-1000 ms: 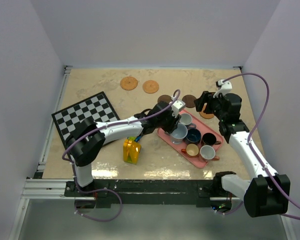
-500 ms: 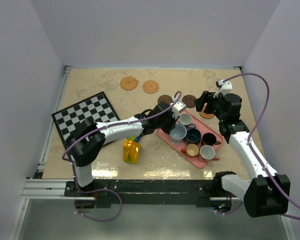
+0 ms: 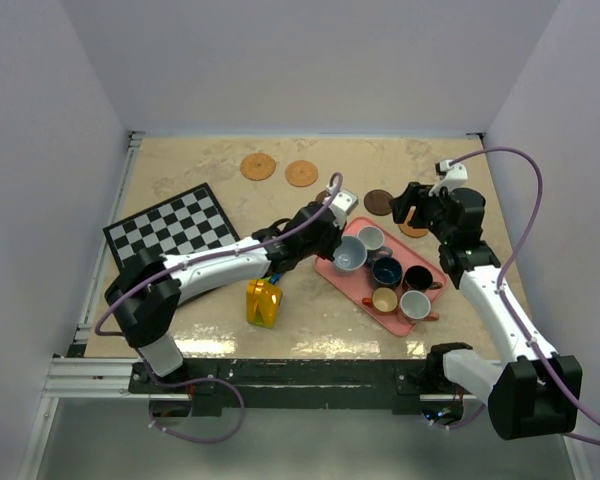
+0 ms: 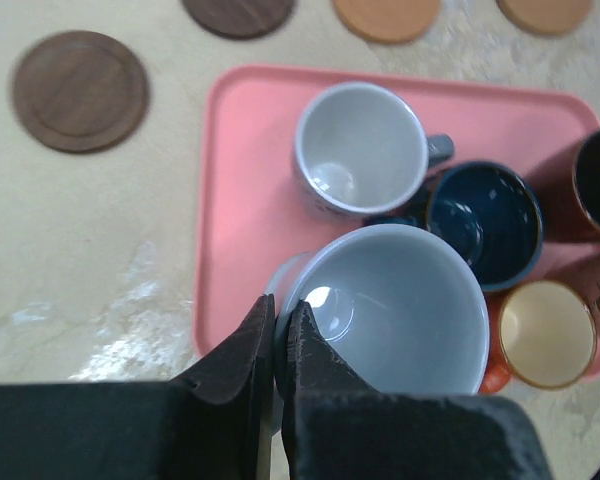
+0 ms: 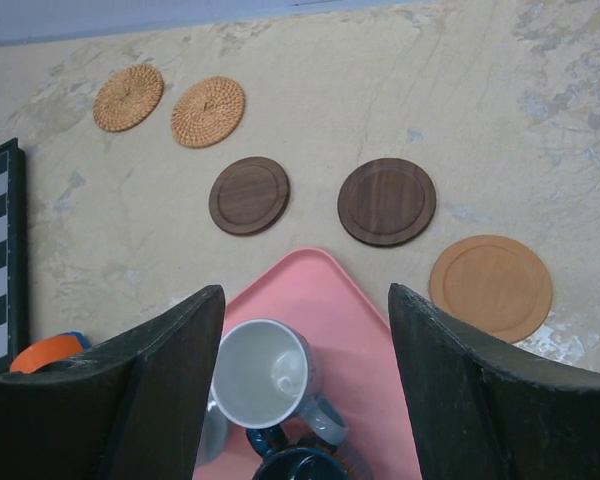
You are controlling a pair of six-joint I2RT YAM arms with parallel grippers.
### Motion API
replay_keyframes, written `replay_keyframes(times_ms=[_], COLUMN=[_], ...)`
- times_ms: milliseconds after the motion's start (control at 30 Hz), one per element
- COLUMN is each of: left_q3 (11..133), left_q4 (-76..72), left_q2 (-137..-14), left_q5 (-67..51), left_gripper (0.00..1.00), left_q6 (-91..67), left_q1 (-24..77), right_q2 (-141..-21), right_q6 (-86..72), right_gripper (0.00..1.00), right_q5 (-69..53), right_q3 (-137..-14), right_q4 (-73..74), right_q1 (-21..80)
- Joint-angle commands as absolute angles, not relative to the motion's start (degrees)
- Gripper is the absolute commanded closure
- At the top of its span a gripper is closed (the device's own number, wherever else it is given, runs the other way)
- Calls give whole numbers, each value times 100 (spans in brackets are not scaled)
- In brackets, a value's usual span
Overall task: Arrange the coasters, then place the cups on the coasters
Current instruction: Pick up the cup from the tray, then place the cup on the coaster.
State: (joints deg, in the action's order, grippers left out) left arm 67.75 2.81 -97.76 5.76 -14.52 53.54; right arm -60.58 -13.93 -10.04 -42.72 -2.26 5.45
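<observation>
My left gripper (image 4: pixel 277 305) is shut on the rim of a pale blue cup (image 4: pixel 390 310), one finger inside and one outside, above the left end of the pink tray (image 4: pixel 245 200). In the top view this cup (image 3: pixel 348 255) hangs by the tray's left corner. A second pale cup (image 4: pixel 360 148), a navy cup (image 4: pixel 483 225), a tan cup (image 4: pixel 547 333) and a black cup (image 3: pixel 418 278) stand on the tray, with a grey-white cup (image 3: pixel 414 304). My right gripper (image 5: pixel 305 300) is open above the tray's far corner. Two woven coasters (image 5: pixel 128 97), two dark coasters (image 5: pixel 249 195) and an orange one (image 5: pixel 490 287) lie beyond.
A checkerboard (image 3: pixel 175 228) lies at the left of the table. A yellow toy block (image 3: pixel 263 302) stands under my left forearm, near the front edge. The left arm hides part of one dark coaster in the top view.
The left jaws have closed onto the pale blue cup's rim, and that gripper and cup have shifted a little back and left. The right arm has not moved.
</observation>
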Motion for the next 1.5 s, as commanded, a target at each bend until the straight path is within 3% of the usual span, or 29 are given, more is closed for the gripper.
replay_keyframes(times_ms=[0, 267, 700, 933, 1033, 1200, 1233, 1267, 1367, 1400, 1467], left_q3=[7014, 6882, 6610, 6285, 6153, 5793, 5731, 5652, 5380, 5318, 5239], left_q4=[-9, -9, 281, 220, 202, -350, -412, -561, -676, -677, -554], left_q2=[-8975, -8719, -8447, -8174, -8042, -7849, -7788, -7709, -7358, -7261, -7041], left_q5=[2255, 3981, 4526, 4667, 4728, 4282, 4089, 3896, 3377, 3131, 2674], left_gripper=[100, 100, 100, 100, 100, 100, 100, 93, 44, 32, 18], left_q6=[-2213, -2970, -3454, -3709, -3762, -3543, -3411, -3236, -2963, -2840, -2646], left_q1=[5335, 5230, 5133, 5124, 5142, 5124, 5124, 5115, 4993, 4896, 4686], right_q2=[-5862, -5994, -7724, -8349, -8499, -8771, -8789, -8798, -8693, -8640, -8552], right_q6=[-1862, -2505, -2821, -2927, -2900, -2769, -2699, -2611, -2190, -1980, -1514], right_gripper=[29, 35, 46, 57, 66, 99, 100, 100, 100, 100, 100], right_q5=[-1081, -967, 332, 711, 791, 510, 510, 527, 641, 702, 703], right_q3=[-4447, -4693, -5800, -6117, -6144, -6240, -6292, -6336, -6460, -6503, -6600], right_q4=[-158, -255, -80, -106, -149, -290, -273, -220, -106, -62, -9], right_q1=[554, 1422, 3558, 3832, 3823, 3832, 3841, 3841, 3832, 3832, 3832])
